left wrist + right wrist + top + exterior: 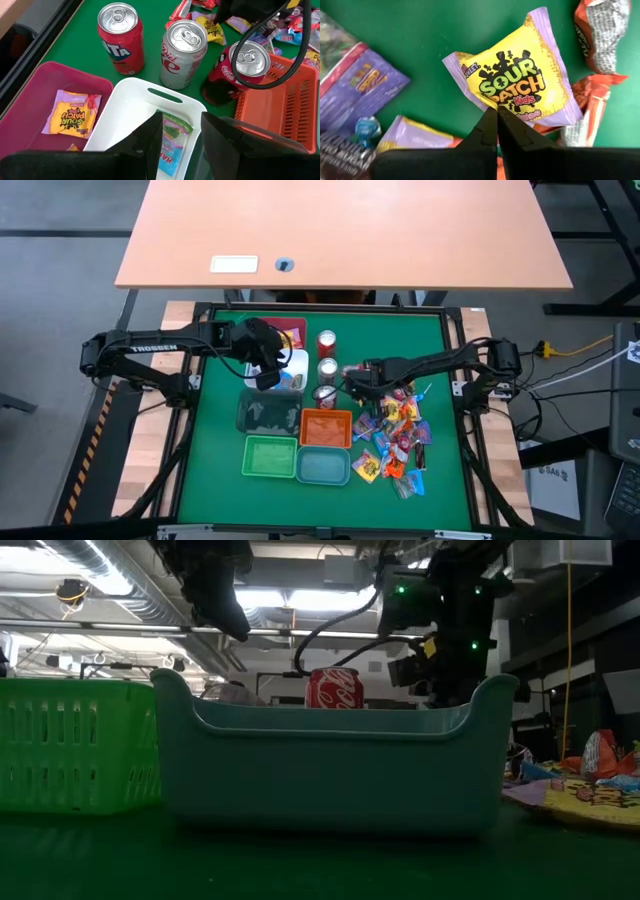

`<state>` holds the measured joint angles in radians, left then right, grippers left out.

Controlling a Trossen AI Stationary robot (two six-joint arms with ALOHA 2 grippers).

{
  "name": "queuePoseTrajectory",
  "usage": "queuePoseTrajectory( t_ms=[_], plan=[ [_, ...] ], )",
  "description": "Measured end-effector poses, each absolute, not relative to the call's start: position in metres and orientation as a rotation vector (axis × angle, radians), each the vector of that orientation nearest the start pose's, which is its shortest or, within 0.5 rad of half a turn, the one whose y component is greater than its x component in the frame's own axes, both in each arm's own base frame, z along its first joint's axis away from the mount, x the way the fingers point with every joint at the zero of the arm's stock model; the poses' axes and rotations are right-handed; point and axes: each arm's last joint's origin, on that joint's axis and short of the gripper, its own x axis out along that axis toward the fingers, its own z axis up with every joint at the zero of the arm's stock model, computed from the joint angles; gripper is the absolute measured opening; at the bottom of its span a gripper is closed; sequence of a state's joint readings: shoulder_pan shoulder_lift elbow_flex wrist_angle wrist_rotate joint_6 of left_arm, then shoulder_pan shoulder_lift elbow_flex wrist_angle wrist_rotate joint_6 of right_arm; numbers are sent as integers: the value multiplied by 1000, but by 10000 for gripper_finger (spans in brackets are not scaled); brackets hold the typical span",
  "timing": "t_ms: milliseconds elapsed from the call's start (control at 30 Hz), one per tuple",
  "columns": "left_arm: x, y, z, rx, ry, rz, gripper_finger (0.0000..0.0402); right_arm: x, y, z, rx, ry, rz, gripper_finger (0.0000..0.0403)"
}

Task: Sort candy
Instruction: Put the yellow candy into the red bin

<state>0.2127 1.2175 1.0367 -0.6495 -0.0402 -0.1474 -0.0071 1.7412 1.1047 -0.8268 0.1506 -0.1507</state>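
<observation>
The right claw [497, 116] pinches a yellow sweet [520, 82] from the pile, its wrist view shows. From above, that grip is lost. The left claw [181, 131], spread, hangs over the white bin [131, 107].

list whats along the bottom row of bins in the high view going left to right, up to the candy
green bin → teal bin → pile of wrapped candy
</observation>
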Motion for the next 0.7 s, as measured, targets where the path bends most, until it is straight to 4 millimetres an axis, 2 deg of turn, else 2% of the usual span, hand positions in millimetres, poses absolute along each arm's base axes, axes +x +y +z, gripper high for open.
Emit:
queuePoseTrajectory(
  t_ms=[433,700],
  plan=[
    [240,53,295,-211,810,299,124,312,-7,217,-298,1568,24,0],
    [221,49,305,-189,824,289,124,322,-10,264,-408,1526,-21,0]
  ],
)
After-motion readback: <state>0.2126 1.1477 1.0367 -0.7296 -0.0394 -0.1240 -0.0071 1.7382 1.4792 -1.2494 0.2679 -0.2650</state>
